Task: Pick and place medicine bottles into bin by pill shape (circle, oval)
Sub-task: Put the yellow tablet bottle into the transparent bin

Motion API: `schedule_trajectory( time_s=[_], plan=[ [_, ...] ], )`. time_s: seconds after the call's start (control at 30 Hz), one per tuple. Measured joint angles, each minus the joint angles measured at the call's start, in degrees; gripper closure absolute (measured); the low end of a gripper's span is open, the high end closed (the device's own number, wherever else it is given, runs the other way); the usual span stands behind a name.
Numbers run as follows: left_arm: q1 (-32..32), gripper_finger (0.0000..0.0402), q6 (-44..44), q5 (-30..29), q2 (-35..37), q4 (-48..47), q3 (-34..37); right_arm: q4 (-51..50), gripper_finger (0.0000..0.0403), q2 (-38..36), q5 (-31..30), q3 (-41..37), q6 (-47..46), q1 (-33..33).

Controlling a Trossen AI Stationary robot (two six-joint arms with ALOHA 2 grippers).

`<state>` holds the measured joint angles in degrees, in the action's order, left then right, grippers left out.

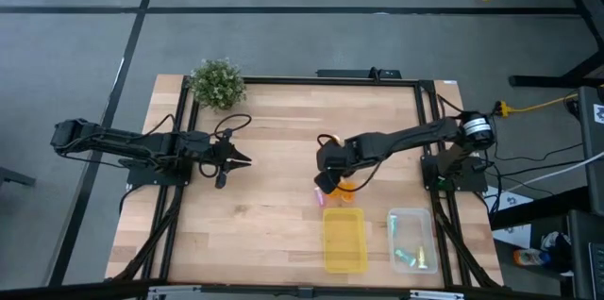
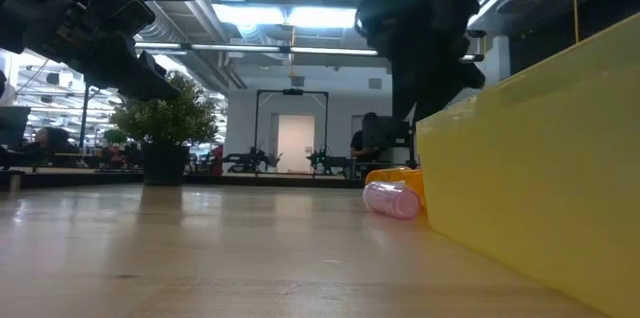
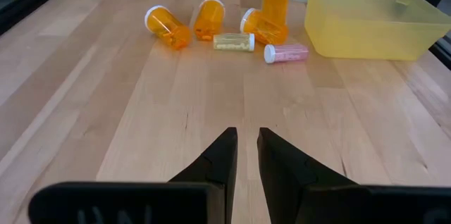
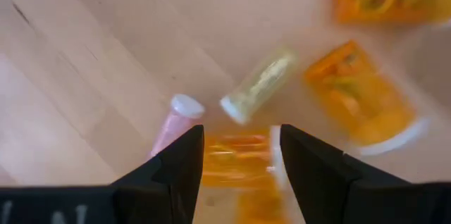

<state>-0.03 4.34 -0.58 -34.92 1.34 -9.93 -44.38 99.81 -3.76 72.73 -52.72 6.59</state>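
Several medicine bottles lie on the wooden table near the yellow bin (image 1: pixel 344 241). In the left wrist view I see three orange bottles on their sides (image 3: pixel 168 27) (image 3: pixel 209 18) (image 3: pixel 262 28), a pale yellow-green vial (image 3: pixel 234 41) and a pink vial (image 3: pixel 285 53). My right gripper (image 1: pixel 327 184) hangs over this cluster, with nothing between its fingers. My left gripper (image 1: pixel 238 160) is left of the middle of the table, empty, with a narrow gap between its fingers (image 3: pixel 246 153). My right gripper has only air between its two fingers, which are partly open. The fingers come from above, pointing down. In the left wrist view an orange bottle (image 3: pixel 275 2) stands upright below the fingers.
A clear bin (image 1: pixel 412 240) holding a few small bottles stands right of the yellow bin at the near edge. A leafy plant (image 1: pixel 216 83) stands at the far left corner. Bare wood lies between the two grippers.
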Motion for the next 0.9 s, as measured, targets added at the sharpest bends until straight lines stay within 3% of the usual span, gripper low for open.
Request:
schedule_trajectory(
  time_s=[0.2,0.9],
  plan=[
    [0.0,0.0351,0.0,0.0,0.0,0.0,0.0,3.0,0.0212,6.2,3.9,0.0,-6.1,-0.3],
    [0.0,0.0351,0.0,0.0,0.0,0.0,0.0,5.9,0.0212,12.2,2.0,0.0,-13.4,-4.5]
  ],
)
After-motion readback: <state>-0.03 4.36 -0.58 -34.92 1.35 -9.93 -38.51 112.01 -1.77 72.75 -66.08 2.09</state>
